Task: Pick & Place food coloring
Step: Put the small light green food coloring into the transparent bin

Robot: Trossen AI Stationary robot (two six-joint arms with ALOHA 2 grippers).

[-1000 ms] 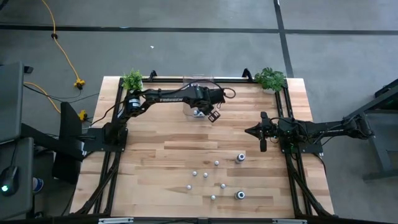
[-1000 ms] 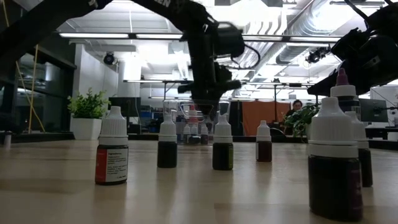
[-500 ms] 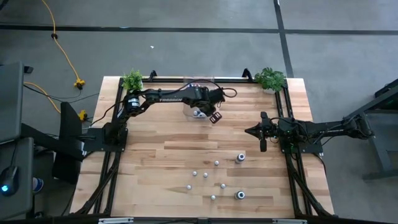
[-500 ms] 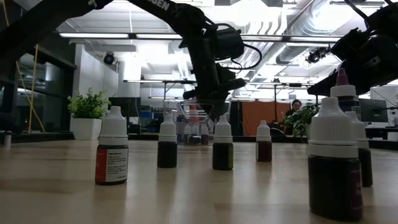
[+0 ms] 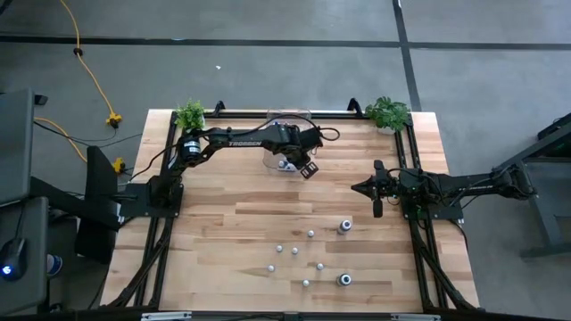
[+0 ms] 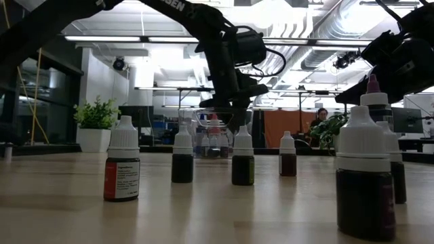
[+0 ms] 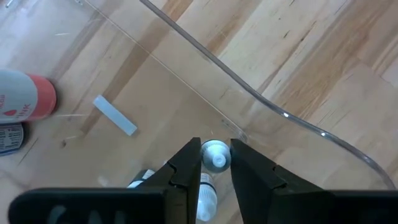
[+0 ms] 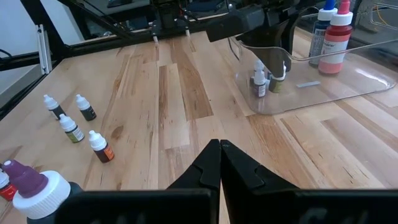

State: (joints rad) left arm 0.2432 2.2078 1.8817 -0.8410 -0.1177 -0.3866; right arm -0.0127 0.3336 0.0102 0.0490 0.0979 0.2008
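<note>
Pale wood counter [image 5: 223, 223], with a clear plastic bin [image 5: 287, 116] at the upper centre of the high view, between two small potted plants [image 5: 190, 114] in the far corners. Left pincer [image 7: 216, 149] down inside the bin, set either side of the white cap of a tiny bottle [image 7: 216, 157] that stands upright on the bin floor; clamped on that cap or merely close against it, impossible to tell. Just beside that bottle, a second small one [image 8: 258, 82], also inside the bin. Toward the bin's other end, a larger red-bodied bottle [image 8: 336, 37] and a dark one [image 8: 320, 31] next to it, both upright. Right pincer [image 8: 219, 148] at the middle right of the high view, tips pressed together on nothing, hanging above bare wood well apart from the bin. Lower centre of the high view: a loose scatter of food coloring [image 5: 295, 251], about eight bottles standing apart from one another, two of them with wider caps. In the low view these stand in the foreground, a large dark bottle [image 6: 365, 183] nearest at the right edge.
</note>
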